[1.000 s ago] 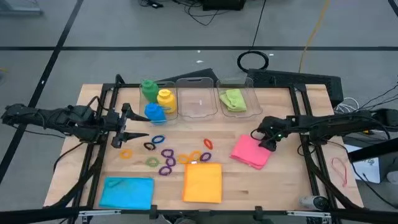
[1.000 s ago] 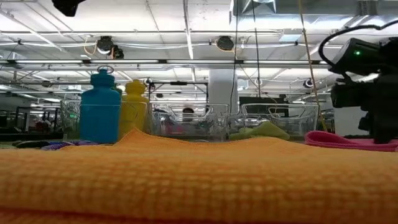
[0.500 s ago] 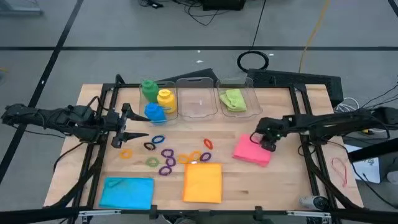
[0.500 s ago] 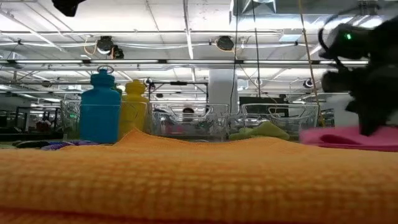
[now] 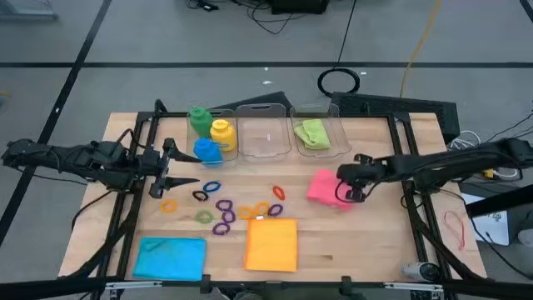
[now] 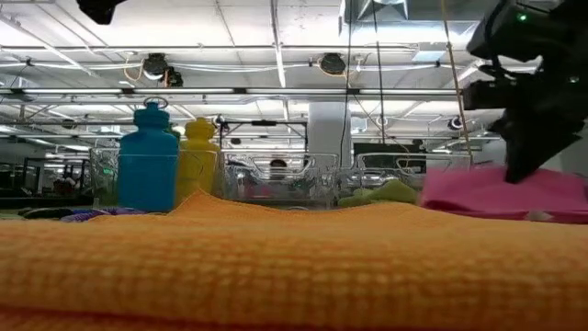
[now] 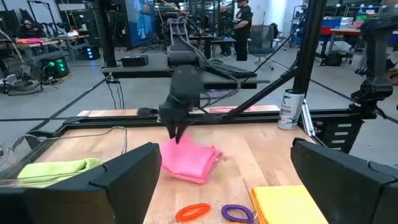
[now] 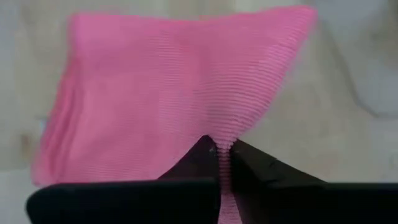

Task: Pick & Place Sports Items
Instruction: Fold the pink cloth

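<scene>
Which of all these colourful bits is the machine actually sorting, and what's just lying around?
Part of the job:
- folded pink cloth, pinched in the right gripper
- folded orange cloth, blue cloth, green cloth
- three small plastic bottles
- little coloured rings
- clear plastic bins

Just lying about:
- black cable coil
- idle left gripper

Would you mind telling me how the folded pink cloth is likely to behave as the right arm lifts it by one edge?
The folded pink cloth will probably be floppy: in the right wrist view it puckers where the right gripper pinches it with shut jaws. It looks light, since a small pinch raises one side. The folds may open and drag on the wooden table, as its far side seems to rest there.
</scene>
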You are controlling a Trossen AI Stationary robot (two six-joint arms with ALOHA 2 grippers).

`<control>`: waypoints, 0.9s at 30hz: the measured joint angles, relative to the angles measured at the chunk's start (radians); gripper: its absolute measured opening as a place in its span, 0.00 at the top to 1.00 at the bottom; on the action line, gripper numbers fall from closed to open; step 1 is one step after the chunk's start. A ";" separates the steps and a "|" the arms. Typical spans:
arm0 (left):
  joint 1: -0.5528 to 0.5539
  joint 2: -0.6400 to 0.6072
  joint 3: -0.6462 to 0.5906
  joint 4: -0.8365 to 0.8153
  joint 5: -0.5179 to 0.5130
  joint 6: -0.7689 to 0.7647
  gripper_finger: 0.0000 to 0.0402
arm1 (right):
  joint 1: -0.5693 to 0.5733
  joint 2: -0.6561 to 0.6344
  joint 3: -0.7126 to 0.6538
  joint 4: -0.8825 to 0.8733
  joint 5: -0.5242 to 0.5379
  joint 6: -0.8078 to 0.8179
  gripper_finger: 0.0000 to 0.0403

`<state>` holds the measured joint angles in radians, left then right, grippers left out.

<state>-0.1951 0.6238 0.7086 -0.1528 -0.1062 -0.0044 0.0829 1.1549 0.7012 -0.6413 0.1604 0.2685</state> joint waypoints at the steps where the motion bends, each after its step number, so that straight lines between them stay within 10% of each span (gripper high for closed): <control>1: 0.000 0.000 0.000 0.000 0.000 0.000 0.26 | 0.012 0.016 -0.001 0.010 0.000 -0.004 1.00; 27: 0.000 0.000 0.000 0.000 0.000 0.000 0.26 | 0.254 0.148 -0.001 0.368 -0.151 -0.056 1.00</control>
<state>-0.1955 0.6235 0.7086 -0.1528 -0.1062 -0.0044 0.3373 1.3025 0.7002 -0.2730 0.0093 0.2127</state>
